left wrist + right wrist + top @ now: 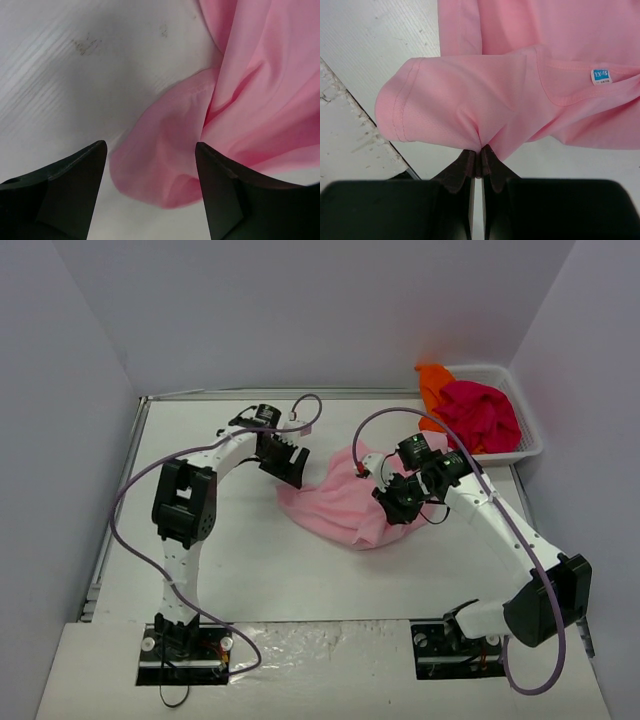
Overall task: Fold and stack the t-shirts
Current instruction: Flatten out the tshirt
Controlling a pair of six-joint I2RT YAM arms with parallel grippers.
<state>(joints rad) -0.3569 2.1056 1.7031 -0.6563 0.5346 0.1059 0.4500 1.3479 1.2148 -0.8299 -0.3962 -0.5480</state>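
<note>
A light pink t-shirt (345, 502) lies bunched in the middle of the white table. My right gripper (480, 149) is shut on the pink t-shirt (485, 100) near its sleeve, holding that part raised; a small blue-and-white neck label (600, 75) shows by the collar. My left gripper (150, 150) is open above the table, a rounded fold of the pink t-shirt (165, 150) lying below and between its fingers without touching them. In the top view the left gripper (283, 462) hovers at the shirt's left edge. A magenta-red t-shirt (482, 415) and an orange t-shirt (434, 385) lie in the basket.
A white mesh basket (527, 440) stands at the back right against the wall. The table's (200, 540) raised left rim (115, 510) runs along the left side. Purple cables loop over both arms.
</note>
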